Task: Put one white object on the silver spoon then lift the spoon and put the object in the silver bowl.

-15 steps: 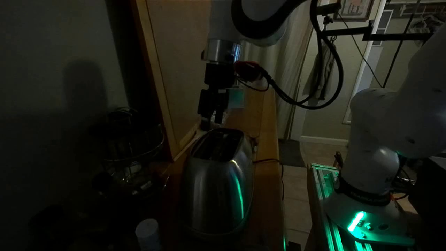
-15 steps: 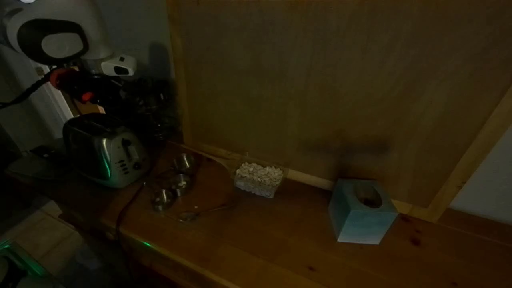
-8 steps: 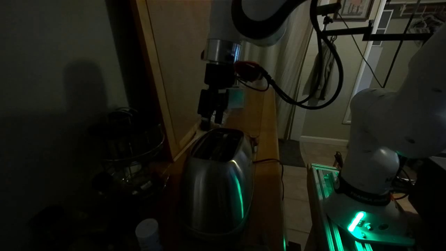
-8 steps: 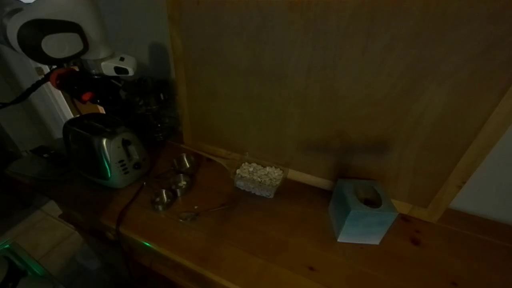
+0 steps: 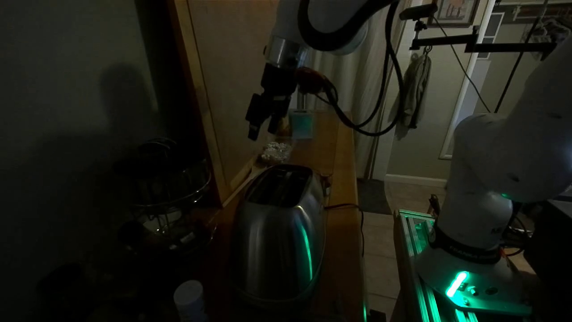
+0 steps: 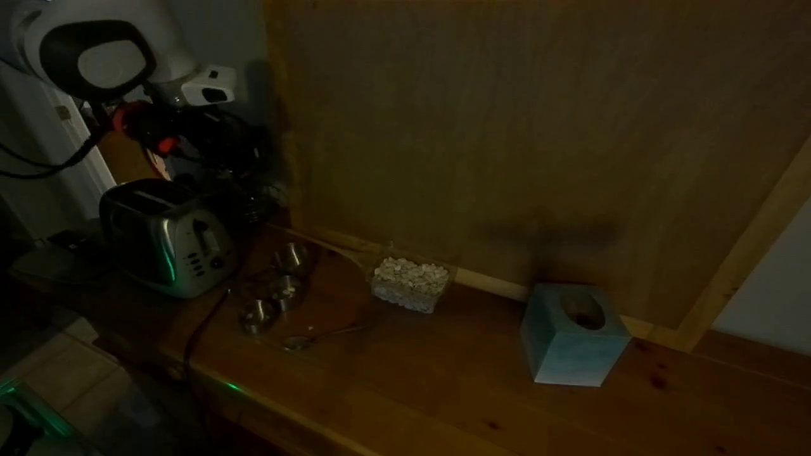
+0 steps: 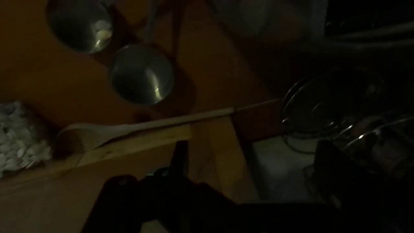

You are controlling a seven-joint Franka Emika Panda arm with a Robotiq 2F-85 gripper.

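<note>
White pieces (image 6: 410,278) fill a clear container against the wooden board; they also show in the wrist view (image 7: 19,142). Three small silver bowls stand left of it: a back one (image 6: 291,258), a middle one (image 6: 286,291) with white bits inside, and a front one (image 6: 258,315). Two silver bowls (image 7: 141,74) show in the wrist view. The silver spoon (image 6: 298,342) lies on the table in front, with a white speck beside it. My gripper (image 5: 262,130) is open and empty, tilted, high beyond the toaster; its fingers stand wide apart in the wrist view (image 7: 252,142).
A silver toaster (image 6: 168,237) stands left of the bowls, with a cord across the table. A dark wire rack (image 5: 170,197) is at the wall. A wooden spoon (image 7: 161,123) lies along the board (image 6: 507,126). A blue tissue box (image 6: 573,335) stands at right.
My gripper has risen and tilted, its fingers swinging toward the board side. The container of white pieces now shows beneath it in an exterior view. The things on the table have not moved.
</note>
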